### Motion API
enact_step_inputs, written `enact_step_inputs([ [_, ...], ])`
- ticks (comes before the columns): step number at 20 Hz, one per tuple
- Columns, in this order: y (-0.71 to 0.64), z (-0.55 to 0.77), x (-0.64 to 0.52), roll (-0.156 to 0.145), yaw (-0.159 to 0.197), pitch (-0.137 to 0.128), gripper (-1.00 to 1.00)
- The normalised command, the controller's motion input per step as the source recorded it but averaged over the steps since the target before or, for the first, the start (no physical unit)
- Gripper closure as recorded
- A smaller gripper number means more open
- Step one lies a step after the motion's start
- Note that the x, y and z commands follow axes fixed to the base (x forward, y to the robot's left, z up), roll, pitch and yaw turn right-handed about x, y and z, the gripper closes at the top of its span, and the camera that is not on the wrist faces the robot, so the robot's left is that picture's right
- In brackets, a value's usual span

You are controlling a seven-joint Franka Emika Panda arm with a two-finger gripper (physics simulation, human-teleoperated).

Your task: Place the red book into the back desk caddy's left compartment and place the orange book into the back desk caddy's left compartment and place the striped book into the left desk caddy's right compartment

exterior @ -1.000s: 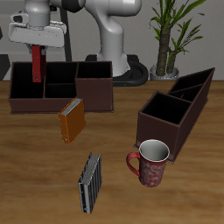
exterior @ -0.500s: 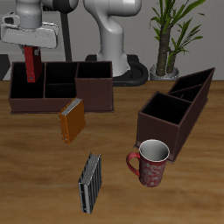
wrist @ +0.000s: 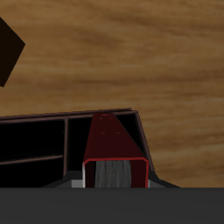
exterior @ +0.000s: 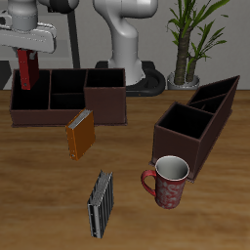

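Observation:
My gripper [exterior: 27,55] is shut on the red book [exterior: 26,70], which hangs upright over the outer end of the back desk caddy [exterior: 105,105], above the end compartment farthest from its tall section. In the wrist view the red book [wrist: 114,147] points down at that end compartment of the caddy [wrist: 35,131]; whether its lower edge is inside I cannot tell. The orange book [exterior: 80,134] lies on the table just in front of this caddy. The striped book [exterior: 101,203] lies nearer the table's front edge. The left desk caddy [exterior: 217,109] stands angled at the other side.
A red patterned mug [exterior: 168,182] stands in front of the left desk caddy. A potted plant [exterior: 186,44] is at the back, beside the robot's base [exterior: 127,49].
The gripper has carried the red book sideways along the back caddy toward its outer end and slightly higher. Nothing else has moved.

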Motion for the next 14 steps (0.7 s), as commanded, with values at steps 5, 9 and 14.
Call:
enact_step_inputs([
  [5,-0.28,-0.15,0.12,-0.02,0.018,0.071,1.0],
  [9,-0.13,-0.18,0.02,-0.042,0.033,0.054,1.0],
  [14,0.1,-0.17,-0.09,0.0,0.044,0.032,1.0],
])
